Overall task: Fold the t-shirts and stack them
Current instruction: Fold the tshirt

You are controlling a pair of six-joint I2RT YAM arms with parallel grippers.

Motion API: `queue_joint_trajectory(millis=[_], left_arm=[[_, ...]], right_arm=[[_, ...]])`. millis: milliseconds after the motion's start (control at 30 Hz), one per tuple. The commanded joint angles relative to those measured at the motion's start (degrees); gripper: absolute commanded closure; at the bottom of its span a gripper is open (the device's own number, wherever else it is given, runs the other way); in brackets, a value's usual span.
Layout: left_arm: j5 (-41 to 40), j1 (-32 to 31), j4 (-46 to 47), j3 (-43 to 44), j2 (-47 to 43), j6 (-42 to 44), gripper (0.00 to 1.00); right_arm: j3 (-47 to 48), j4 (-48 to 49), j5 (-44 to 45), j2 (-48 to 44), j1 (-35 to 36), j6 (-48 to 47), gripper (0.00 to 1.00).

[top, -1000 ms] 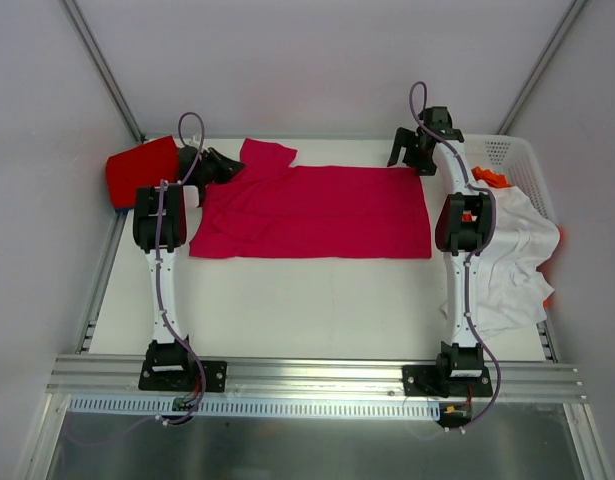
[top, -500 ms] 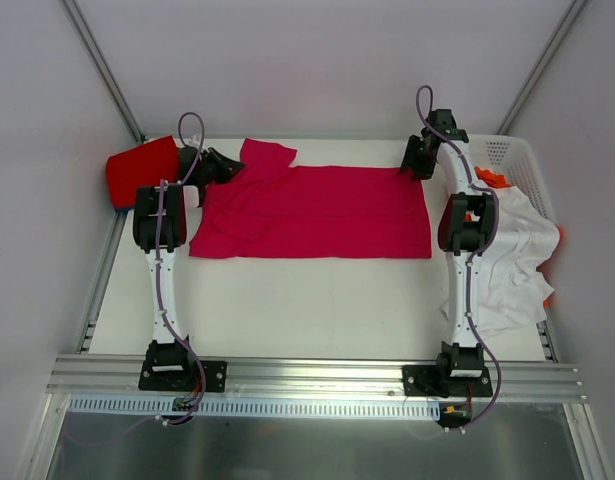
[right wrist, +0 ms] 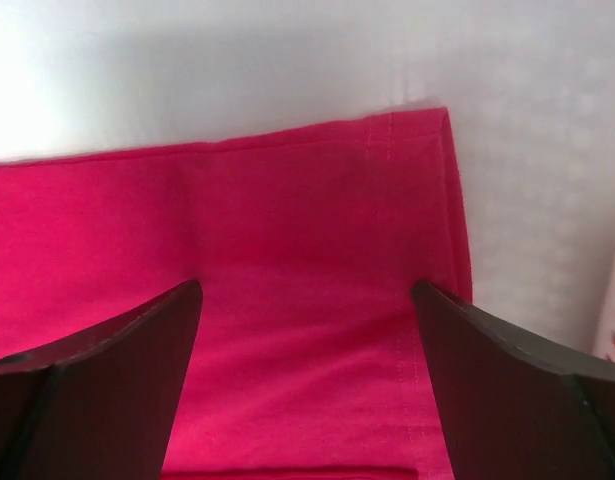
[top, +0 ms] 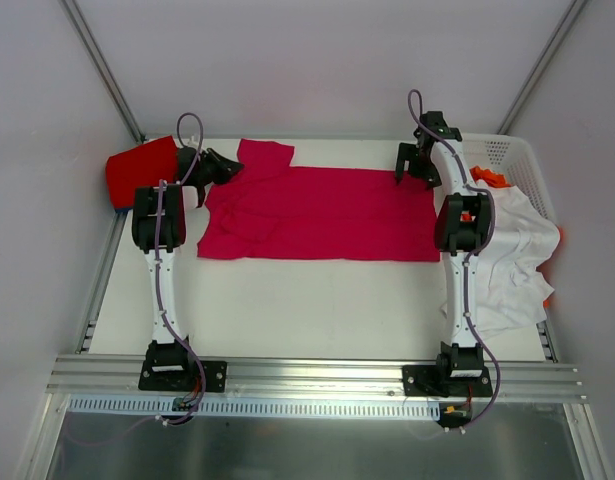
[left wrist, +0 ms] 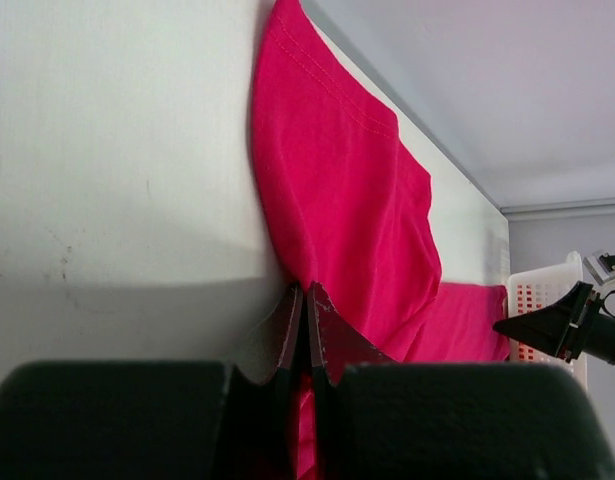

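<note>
A large crimson-pink t-shirt [top: 317, 212] lies spread flat across the back of the table, one sleeve pointing to the back edge. My left gripper [top: 219, 170] is shut on its left edge by that sleeve; in the left wrist view pink cloth [left wrist: 337, 190] is pinched between the closed fingers [left wrist: 307, 300]. My right gripper [top: 412, 165] hovers open over the shirt's far right corner. In the right wrist view its dark fingertips [right wrist: 117, 370] stand wide apart above the hemmed corner [right wrist: 237, 200], with nothing gripped.
A folded red shirt [top: 139, 170] sits at the back left corner. A white lattice basket [top: 512, 152] stands at the right, with an orange shirt [top: 490, 178] in it and a white shirt [top: 517, 250] draped over its side onto the table.
The pink shirt has shifted slightly to the right, and the left gripper has stayed in place. The right gripper swung in over the shirt's far right corner, narrowed briefly and stands wide again.
</note>
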Motion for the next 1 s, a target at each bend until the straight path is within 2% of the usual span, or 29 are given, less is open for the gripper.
queue_joint_trajectory(millis=[0, 100, 200, 267, 400, 433, 533, 600, 633, 700, 733, 767, 967], left_arm=[[0.1, 0.5, 0.8, -0.8, -3.5, 0.8, 1.00], [0.1, 0.5, 0.9, -0.7, -3.5, 0.8, 1.00], [0.2, 0.6, 0.9, -0.7, -3.5, 0.7, 1.00], [0.0, 0.5, 0.8, -0.5, -3.4, 0.6, 1.00], [0.0, 0.5, 0.7, -0.3, -3.2, 0.6, 1.00], [0.0, 0.5, 0.7, -0.2, -3.2, 0.6, 1.00], [-0.1, 0.6, 0.3, -0.2, -3.2, 0.6, 1.00], [-0.2, 0.5, 0.3, -0.4, -3.3, 0.5, 1.00], [-0.3, 0.6, 0.3, -0.5, -3.3, 0.6, 1.00], [-0.3, 0.5, 0.3, -0.8, -3.5, 0.6, 1.00], [-0.3, 0.6, 0.3, -0.9, -3.5, 0.4, 1.00], [-0.3, 0.6, 0.3, -0.9, -3.6, 0.5, 1.00], [-0.3, 0.5, 0.0, -0.9, -3.7, 0.5, 1.00]], right_arm=[[-3.1, -0.1, 12.5, -2.7, -0.4, -3.4, 0.06], [-4.1, 0.5, 12.5, -2.6, -0.4, -5.0, 0.05], [-1.7, -4.3, 10.8, 0.0, -0.4, -8.3, 0.19], [-1.2, -8.6, 10.0, 1.1, -0.4, -9.6, 0.33], [-9.7, -9.3, 12.7, -1.6, 1.4, -10.7, 0.48], [-10.5, -9.1, 13.2, -2.1, 1.8, -10.5, 0.43], [-12.1, -8.8, 10.4, -3.8, 3.2, -10.6, 0.35], [-12.5, -8.8, 10.7, -3.8, 4.1, -10.9, 0.39], [-12.8, -8.6, 10.4, -3.7, 4.4, -11.1, 0.51], [-10.6, -10.3, 10.0, -2.0, 4.7, -10.9, 0.65], [-10.8, -9.8, 10.4, -2.1, 4.9, -11.1, 0.84], [-10.8, -9.7, 11.0, -2.3, 5.0, -11.2, 0.90], [-12.0, -7.2, 15.1, -3.1, 5.0, -12.1, 1.00]])
